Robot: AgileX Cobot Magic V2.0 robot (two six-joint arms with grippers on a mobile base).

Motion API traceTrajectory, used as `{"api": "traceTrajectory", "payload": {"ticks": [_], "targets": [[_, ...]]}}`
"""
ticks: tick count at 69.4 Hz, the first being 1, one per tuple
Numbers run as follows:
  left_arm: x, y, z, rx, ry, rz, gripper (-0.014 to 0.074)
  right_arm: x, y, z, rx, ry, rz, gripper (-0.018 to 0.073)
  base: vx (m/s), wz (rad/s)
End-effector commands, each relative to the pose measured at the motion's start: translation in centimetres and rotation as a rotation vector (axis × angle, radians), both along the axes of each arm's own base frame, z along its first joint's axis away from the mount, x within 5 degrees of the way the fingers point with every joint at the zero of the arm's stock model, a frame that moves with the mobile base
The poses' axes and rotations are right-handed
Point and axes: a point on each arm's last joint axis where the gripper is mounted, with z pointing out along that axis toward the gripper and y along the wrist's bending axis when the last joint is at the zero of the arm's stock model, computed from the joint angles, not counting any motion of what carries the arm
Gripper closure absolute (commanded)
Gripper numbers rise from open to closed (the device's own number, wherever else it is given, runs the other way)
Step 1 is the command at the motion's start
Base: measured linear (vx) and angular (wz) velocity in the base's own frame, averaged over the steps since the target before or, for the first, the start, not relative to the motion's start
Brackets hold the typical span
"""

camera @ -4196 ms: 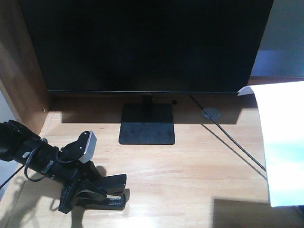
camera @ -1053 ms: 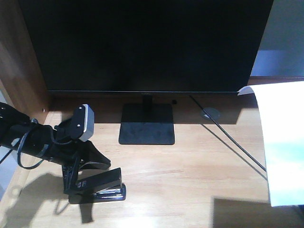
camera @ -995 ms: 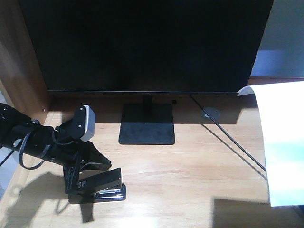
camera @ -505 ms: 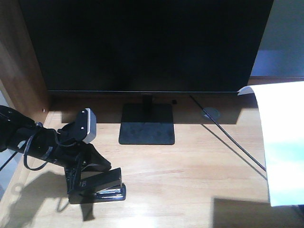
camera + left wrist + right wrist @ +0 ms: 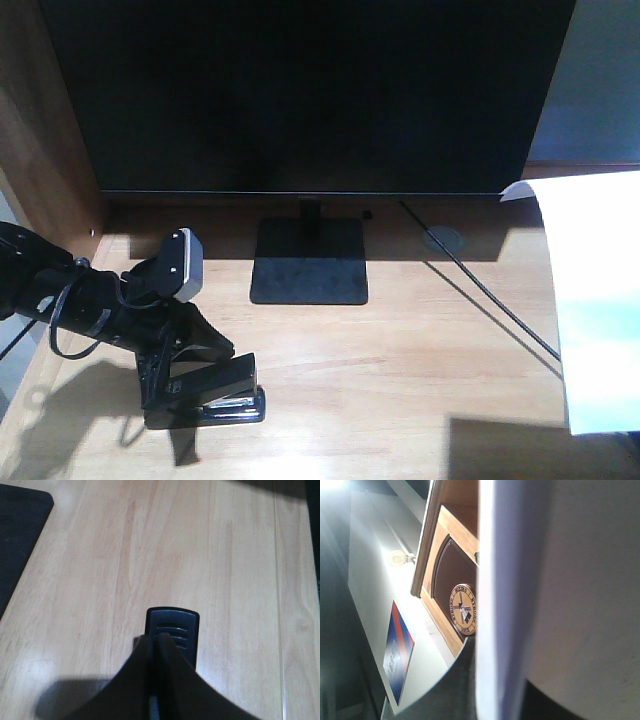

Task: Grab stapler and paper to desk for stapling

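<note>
1. On the near-left part of the table (image 5: 400,370), the front view shows the stapler (image 5: 208,392) lying flat. Its silvery mouth points right, and your left hand (image 5: 160,372) is down on its rear end. The paper (image 5: 598,300) is held above the table's right side and throws a shadow near the front edge. The right hand is out of this view. The monitor (image 5: 300,90) and its stand (image 5: 308,262) sit behind, and a cable (image 5: 480,295) runs between the stand and the paper.

2. From the left wrist, the left hand (image 5: 155,647) has its fingers drawn together, with only a dark slit between them. The tips are over the stapler's (image 5: 175,622) ribbed end. You cannot tell from here whether they pinch any part of it. The stapler sits level on the table (image 5: 100,570).

3. From the right wrist, the paper (image 5: 560,580) fills the right half, seen almost edge-on. It runs up between dark finger shapes, so the right hand (image 5: 487,700) looks clamped on the sheet. A wooden frame with a round badge (image 5: 464,607) shows behind.

4. The stapler looks set down, so the step is probably to keep it in place with the left hand.
   - Keep the left fingers closed and still so they neither drag nor tip the stapler.
   - Bring the paper leftward while the left hand stays put.
   - Carry the sheet over the cable and move gently, since a thin sheet will likely flop.
   - Lay it flat with one corner toward the stapler's mouth.
</note>
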Motion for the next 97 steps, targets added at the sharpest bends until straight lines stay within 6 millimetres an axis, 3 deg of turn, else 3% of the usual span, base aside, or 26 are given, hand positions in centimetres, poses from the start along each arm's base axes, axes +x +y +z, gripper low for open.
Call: {"api": "traceTrajectory", "payload": {"ticks": [1,97], "targets": [[0.00,-0.46,1.87,-0.067,-0.030,0.003,0.0603,-0.45,-0.04,1.15,0.007,-0.066,0.000,0.0565,0.00,0.00],[0.00,-0.46,1.87,-0.067,-0.029,0.004,0.0603,-0.42,-0.33,1.29,0.036,-0.079,-0.020,0.0565,0.00,0.00]]}}
